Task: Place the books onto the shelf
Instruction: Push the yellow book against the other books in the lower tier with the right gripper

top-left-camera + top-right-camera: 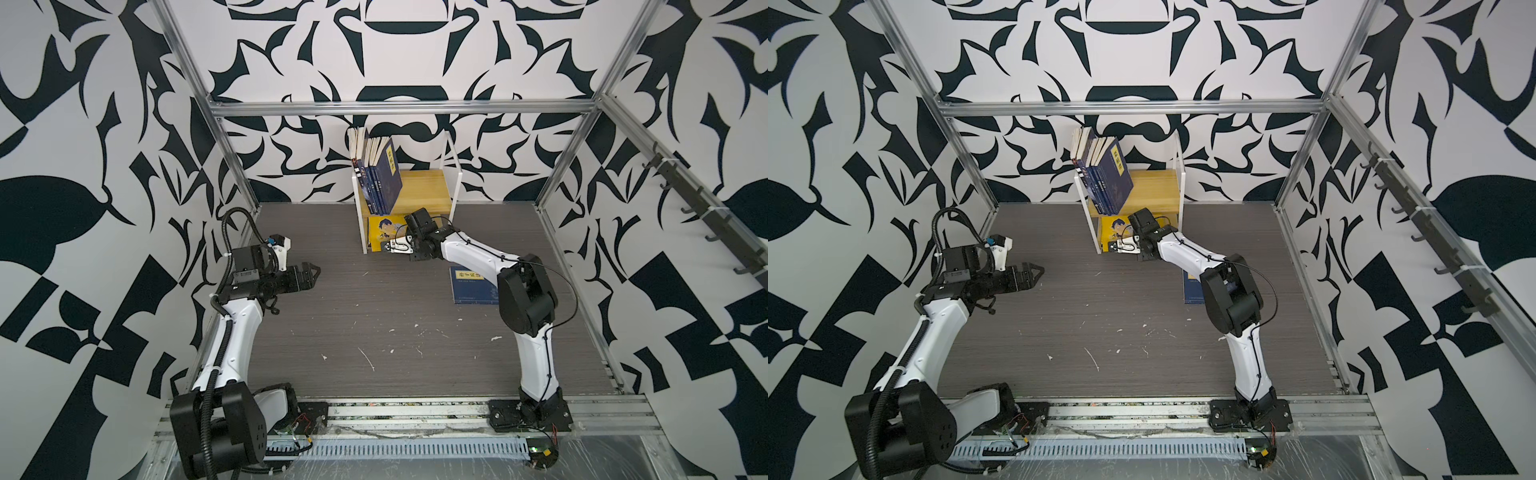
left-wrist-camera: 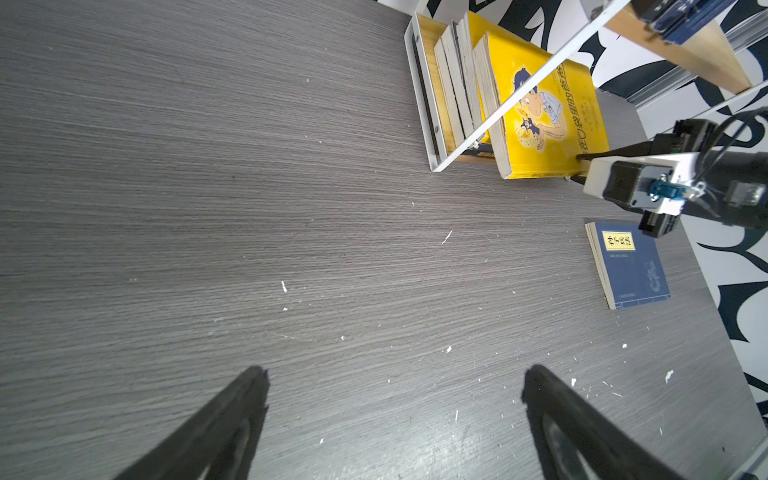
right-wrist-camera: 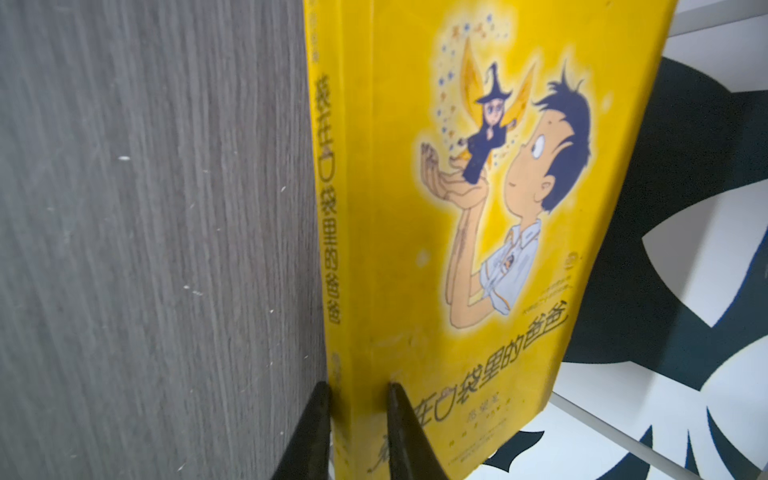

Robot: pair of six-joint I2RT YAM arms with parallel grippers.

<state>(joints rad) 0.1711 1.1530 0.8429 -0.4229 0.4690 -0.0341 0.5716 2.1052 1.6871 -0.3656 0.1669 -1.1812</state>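
Note:
The shelf [image 1: 424, 187] [image 1: 1158, 187] stands at the table's far edge. Several navy books [image 1: 384, 174] [image 1: 1113, 174] lean at the left end of its upper board. A yellow cartoon book [image 1: 384, 232] [image 1: 1119, 228] [image 2: 540, 108] [image 3: 457, 208] stands on edge in the lower tier, beside other books [image 2: 457, 83]. My right gripper [image 1: 390, 247] [image 1: 1115, 247] [image 2: 577, 168] [image 3: 357, 384] is shut on its spine end. One navy book [image 1: 471, 284] [image 1: 1192, 286] [image 2: 627, 266] lies flat on the table, partly under the right arm. My left gripper [image 1: 316, 272] [image 1: 1040, 272] [image 2: 397, 370] hangs open and empty at the left.
The shelf's thin white frame [image 2: 424, 108] runs close along the yellow book. Aluminium posts and patterned walls enclose the grey table [image 1: 374, 332] on three sides. The right half of the upper board holds nothing.

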